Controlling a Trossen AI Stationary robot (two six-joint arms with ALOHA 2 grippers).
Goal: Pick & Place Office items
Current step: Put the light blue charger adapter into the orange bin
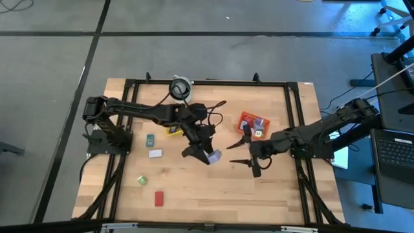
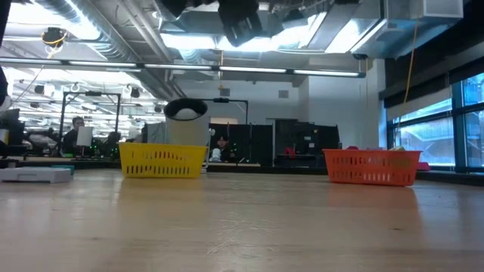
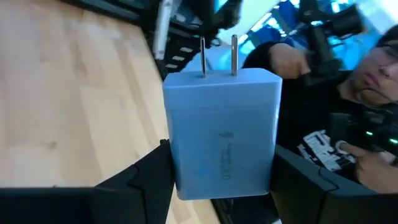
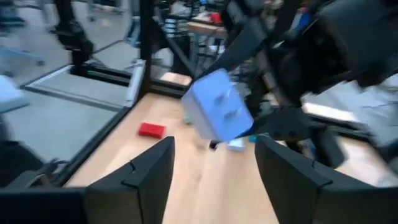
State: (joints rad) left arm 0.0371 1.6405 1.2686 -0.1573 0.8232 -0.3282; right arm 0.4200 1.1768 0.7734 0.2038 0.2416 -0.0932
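We see the left gripper near table centre, closed on a lavender plug adapter; in its wrist view both fingers press the block's sides and the two metal prongs point away from the camera. The adapter hangs above the wood, lifted clear, between the orange basket and the near table edge. We see the right gripper just beside the adapter on the orange-basket side, fingers spread wide with nothing between them; its wrist view looks straight at the held adapter. Remaining items relative to the adapter: a white block and a teal block lie on the left-arm side, a green block and a red block sit further toward the near-left corner, all apart from one another. The orange basket holds a few small pieces, one lavender and one white with a dark mark. The yellow basket is mostly hidden under the left arm from above; the low view shows it standing upright, well apart from the orange basket. A person is visible past the adapter in the left wrist view.
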